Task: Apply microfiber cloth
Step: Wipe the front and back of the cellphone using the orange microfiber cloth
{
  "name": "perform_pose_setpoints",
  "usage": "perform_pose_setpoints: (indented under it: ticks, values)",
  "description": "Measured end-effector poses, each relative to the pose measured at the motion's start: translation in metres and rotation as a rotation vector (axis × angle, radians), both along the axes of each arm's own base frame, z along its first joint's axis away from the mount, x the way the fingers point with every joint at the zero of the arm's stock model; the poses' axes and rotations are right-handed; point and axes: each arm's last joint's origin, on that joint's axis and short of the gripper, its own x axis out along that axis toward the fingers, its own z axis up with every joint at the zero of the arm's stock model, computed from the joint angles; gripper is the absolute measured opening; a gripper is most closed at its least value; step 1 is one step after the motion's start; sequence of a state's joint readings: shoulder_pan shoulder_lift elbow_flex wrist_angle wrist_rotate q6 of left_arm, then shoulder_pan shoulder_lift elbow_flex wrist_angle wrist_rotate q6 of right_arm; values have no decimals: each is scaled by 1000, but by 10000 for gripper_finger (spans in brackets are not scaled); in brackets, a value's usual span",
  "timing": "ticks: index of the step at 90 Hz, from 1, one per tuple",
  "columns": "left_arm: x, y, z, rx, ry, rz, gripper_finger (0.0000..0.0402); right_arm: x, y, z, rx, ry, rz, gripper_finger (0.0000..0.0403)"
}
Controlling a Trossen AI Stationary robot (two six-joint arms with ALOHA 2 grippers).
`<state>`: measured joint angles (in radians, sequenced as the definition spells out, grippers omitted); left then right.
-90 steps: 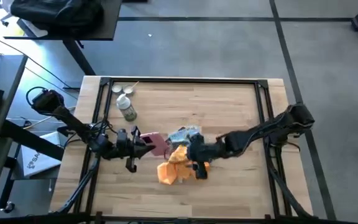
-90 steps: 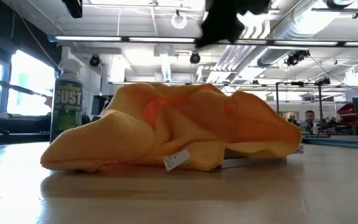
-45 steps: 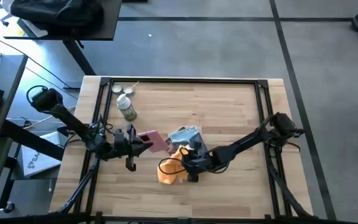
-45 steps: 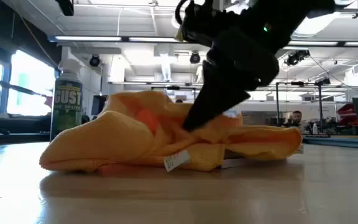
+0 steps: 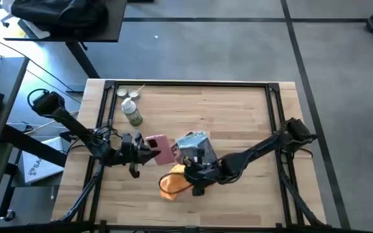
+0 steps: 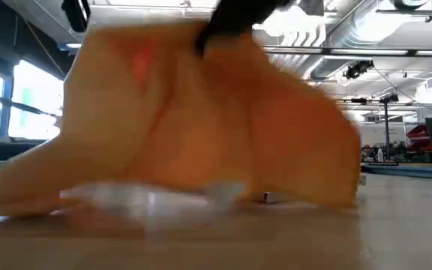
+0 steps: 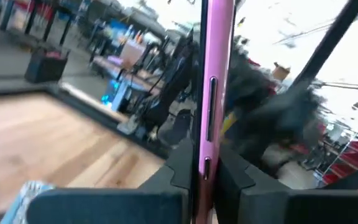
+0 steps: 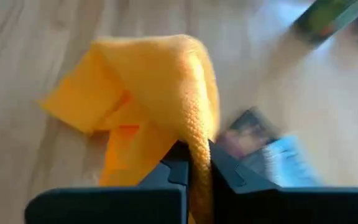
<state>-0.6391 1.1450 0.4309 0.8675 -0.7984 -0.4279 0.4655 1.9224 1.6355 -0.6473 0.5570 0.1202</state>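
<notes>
The right gripper (image 8: 194,163) is pinched on a fold of the cloth (image 5: 171,183), which hangs limp near the table's front. It looks light and floppy, best held by a bunched fold. The left gripper (image 7: 205,171) clamps the phone (image 7: 214,74) edge-on.
</notes>
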Motion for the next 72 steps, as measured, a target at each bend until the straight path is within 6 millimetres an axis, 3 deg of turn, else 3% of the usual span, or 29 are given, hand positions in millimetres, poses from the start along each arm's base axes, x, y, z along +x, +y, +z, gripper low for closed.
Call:
perform_pose_setpoints:
  ticks: [18,29,45,72]
  values:
    - [6,1,-13,-64,59,1,10,-15,-1,89,-430,-109,-145,0]
    - [11,2,-18,-213,47,2,10,-9,-4,118,-508,-186,-133,0]
    - [15,4,-19,-315,36,-63,10,14,-14,117,-443,-248,-21,0]
    - [15,4,-13,-332,-11,-105,10,45,-40,73,-226,-340,130,0]
